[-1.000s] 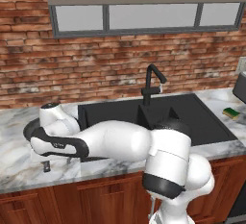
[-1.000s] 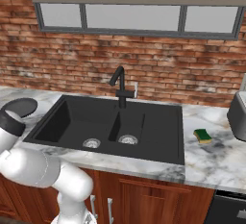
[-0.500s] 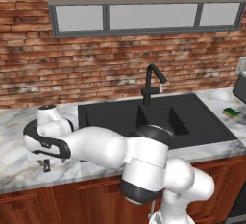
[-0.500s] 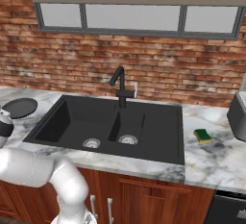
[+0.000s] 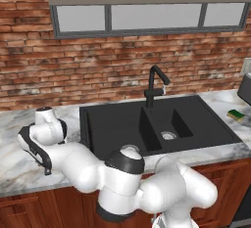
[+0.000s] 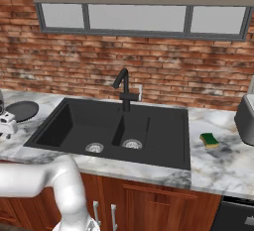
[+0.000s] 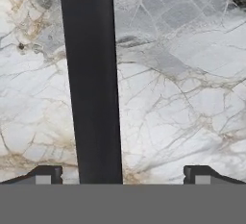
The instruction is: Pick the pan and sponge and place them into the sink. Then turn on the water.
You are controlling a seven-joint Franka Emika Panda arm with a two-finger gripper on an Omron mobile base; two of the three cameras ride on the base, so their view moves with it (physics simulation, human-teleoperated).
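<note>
From the left base cam I had the arm bent down over the marble counter [image 5: 14,173] left of the black sink [image 5: 206,124], sponge [image 5: 237,115] way off right. Right base cam showed the pan [image 6: 21,110] left of the sink. Hand cam: gripper [image 7: 122,172] wide apart, the pan's handle [image 7: 91,83] between its 2 tips, untouched.

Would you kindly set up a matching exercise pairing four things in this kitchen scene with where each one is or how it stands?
Things:
1. pan
2. sponge
3. sink
4. hand

Places or states:
A. on the counter right of the basins
B. open, straddling a black handle
C. on the counter left of the basins
D. dry, nothing in it

Pairs: 1-C, 2-A, 3-D, 4-B
</note>
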